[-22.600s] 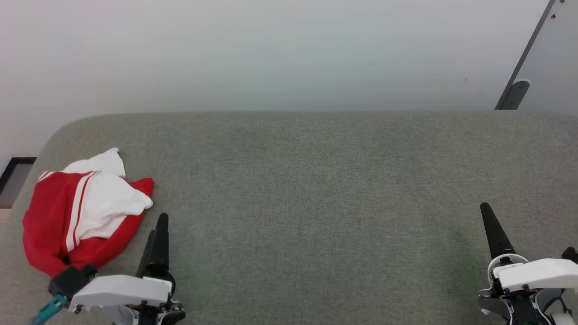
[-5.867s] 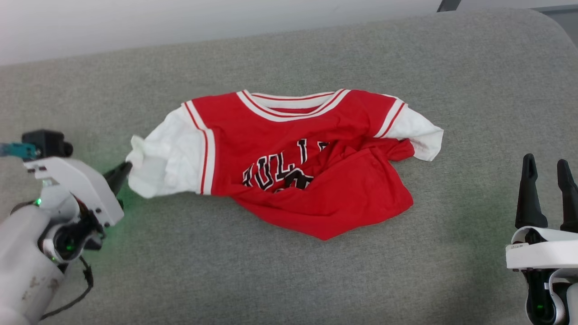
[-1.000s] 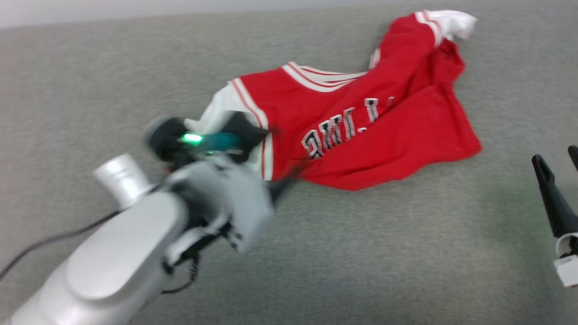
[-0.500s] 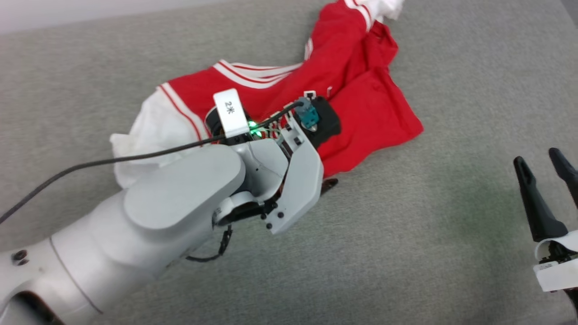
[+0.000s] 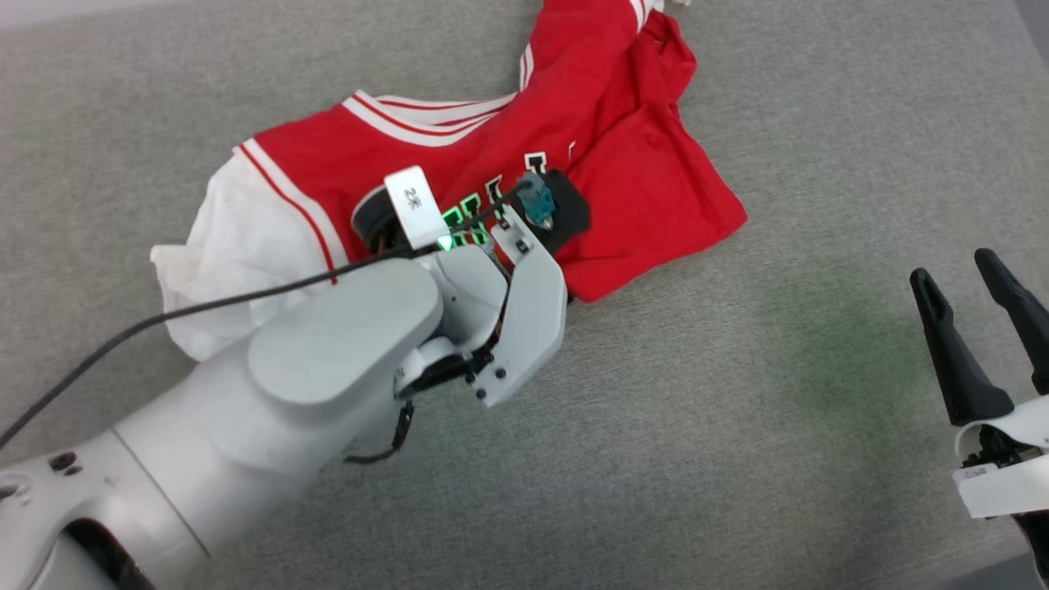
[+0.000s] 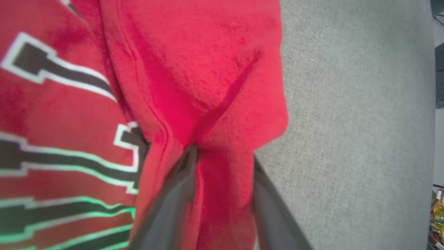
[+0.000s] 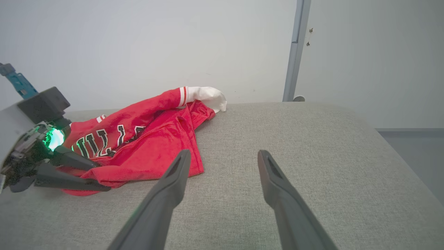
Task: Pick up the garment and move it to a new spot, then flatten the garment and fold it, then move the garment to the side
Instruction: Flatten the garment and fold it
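Grey cushion [image 5: 737, 410] | garment [image 5: 639, 180] hem fold lies between left fingers [image 6: 166, 211]

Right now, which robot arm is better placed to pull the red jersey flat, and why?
Left. The left gripper has a fold of the garment between its fingers; the right gripper stands open over grey cushion, off the garment.
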Tool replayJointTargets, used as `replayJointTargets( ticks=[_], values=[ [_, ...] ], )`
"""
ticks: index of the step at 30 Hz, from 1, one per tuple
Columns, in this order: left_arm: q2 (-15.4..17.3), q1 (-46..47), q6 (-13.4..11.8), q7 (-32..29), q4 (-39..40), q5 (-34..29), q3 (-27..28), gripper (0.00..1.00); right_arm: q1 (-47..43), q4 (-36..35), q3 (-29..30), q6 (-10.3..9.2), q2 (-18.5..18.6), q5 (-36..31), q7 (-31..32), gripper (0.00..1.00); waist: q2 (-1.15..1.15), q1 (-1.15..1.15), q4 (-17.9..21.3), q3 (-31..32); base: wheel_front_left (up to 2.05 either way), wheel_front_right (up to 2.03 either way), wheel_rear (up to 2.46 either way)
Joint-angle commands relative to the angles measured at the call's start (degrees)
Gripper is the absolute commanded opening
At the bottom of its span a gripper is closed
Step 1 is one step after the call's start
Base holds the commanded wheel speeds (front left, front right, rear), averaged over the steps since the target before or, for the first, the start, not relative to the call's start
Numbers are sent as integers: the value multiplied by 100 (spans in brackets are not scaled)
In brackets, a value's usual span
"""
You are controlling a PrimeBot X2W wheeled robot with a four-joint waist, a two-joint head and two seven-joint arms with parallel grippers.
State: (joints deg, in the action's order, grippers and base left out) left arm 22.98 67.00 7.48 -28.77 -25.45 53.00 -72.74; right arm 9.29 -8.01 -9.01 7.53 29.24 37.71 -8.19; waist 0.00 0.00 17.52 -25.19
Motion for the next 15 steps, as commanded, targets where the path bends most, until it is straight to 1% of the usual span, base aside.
replayJointTargets(
  ticks=[1,3,5,11,12,15],
  values=[
    [23,-262,-2,-130,78,2,-113,0,67,-17,29,-8,-21,-29,15,100,0,0,-67,17,0,0,0],
    [113,-268,-2,-109,366,-53,-102,0,40,-3,68,-8,-19,-34,35,100,0,0,-130,39,0,0,0],
    [252,-325,-2,-73,695,89,-87,0,-12,18,118,-8,-8,-38,37,100,0,0,-208,70,0,0,0],
    [853,-661,-2,-105,2004,359,-69,0,-129,-4,224,-8,38,-19,135,100,0,0,-445,192,0,0,0],
    [853,-661,-2,-105,2004,359,-69,0,-129,-4,224,-8,38,-19,135,100,0,0,-445,192,0,0,0],
    [1105,-878,-2,-155,2588,380,-64,0,-175,-52,273,-8,60,-16,205,100,0,0,-551,260,0,0,0]
  ],
)
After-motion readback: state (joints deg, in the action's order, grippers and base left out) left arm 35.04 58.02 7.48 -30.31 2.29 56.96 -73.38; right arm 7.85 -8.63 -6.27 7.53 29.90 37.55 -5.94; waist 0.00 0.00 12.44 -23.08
